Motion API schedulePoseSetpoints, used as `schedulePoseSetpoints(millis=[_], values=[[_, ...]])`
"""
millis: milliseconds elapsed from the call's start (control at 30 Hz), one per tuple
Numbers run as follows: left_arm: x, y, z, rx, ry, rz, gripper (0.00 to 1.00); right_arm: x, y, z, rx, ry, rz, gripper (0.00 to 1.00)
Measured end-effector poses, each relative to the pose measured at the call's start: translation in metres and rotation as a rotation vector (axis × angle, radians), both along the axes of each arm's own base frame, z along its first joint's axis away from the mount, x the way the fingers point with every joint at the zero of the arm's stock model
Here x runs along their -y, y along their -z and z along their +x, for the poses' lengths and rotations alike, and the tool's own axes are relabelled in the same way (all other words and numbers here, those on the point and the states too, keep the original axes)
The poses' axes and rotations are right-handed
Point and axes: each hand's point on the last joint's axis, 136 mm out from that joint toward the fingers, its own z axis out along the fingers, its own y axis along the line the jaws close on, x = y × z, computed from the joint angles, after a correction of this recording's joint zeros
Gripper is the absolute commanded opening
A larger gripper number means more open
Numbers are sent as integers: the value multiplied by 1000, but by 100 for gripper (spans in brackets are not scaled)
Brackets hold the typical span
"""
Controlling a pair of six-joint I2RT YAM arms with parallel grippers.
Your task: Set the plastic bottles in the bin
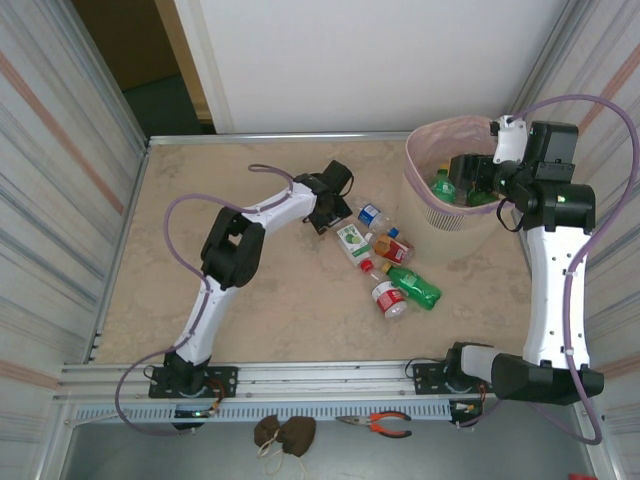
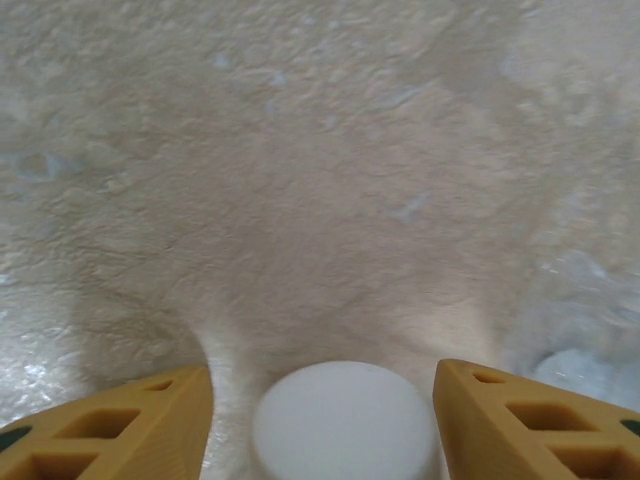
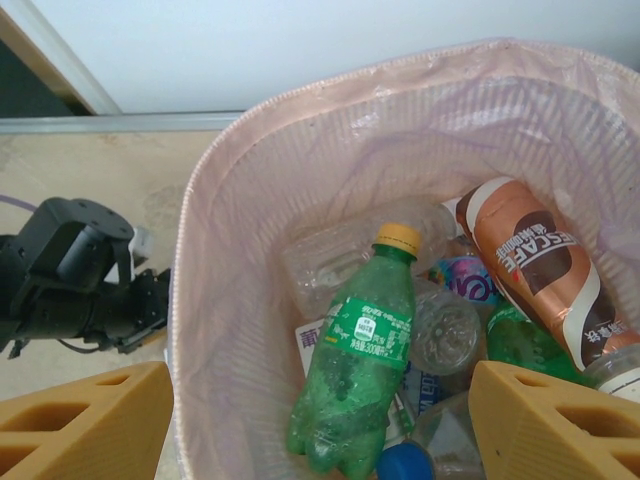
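Left gripper (image 1: 326,212) hangs by loose plastic bottles (image 1: 415,287) on the table (image 1: 280,290), right gripper (image 1: 468,178) over the bin (image 1: 440,215). Left wrist: jaws stand apart around a white cap (image 2: 345,420), clear of it. Right wrist: jaws wide, empty, above binned bottles.

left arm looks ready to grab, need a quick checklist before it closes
1. white cap sits between the left gripper fingers: ok
2. left gripper touching the cap: not ok, gaps show on both sides
3. which bottle the cap belongs to: cannot tell
4. right gripper open and empty above the bin: ok
5. table cleared of bottles: not ok, several lie near the bin
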Motion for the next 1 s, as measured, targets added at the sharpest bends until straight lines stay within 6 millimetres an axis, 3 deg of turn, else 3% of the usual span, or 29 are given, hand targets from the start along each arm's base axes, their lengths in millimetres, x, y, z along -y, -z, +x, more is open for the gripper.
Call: schedulePoseSetpoints(millis=[467,667,800,1000], values=[[-2,1,1,-13,-44,-21,41,-3,-5,-6,18,-13,6,75],[-27,-9,-5,20,-77,4,40,-5,-9,-9,42,-24,9,75],[-51,-38,-2,97,-100,12,40,-11,-15,-12,78,-52,24,75],[-83,-117,2,324,-79,-40,39,-30,-33,-24,172,-137,86,75]])
